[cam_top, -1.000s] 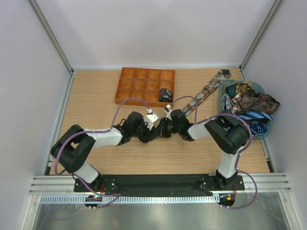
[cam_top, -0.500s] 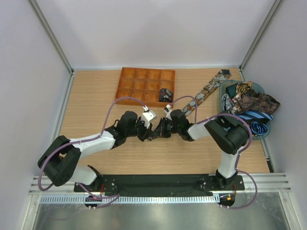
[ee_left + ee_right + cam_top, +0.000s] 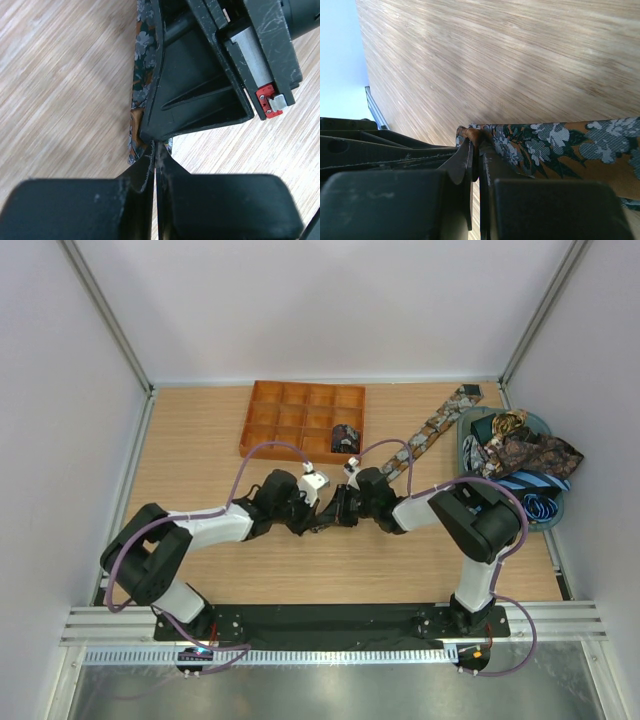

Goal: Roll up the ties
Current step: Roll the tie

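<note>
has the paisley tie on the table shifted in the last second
No. The paisley tie still lies on the same diagonal, its far end at the same spot beside the basket rim.

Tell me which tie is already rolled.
The small coil in the orange tray, right column. The paisley tie lies stretched flat; the other ties are heaped loose in the basket.

Left gripper point(image 3: 154, 161) jaws pressed tight, nipping end of brown-and-grey floral fabric tie point(image 3: 139, 85). Right gripper point(image 3: 152, 127), black plastic, tip-to-tip against it, lying over tie. Light wooden table point(image 3: 60, 75) underneath.
</note>
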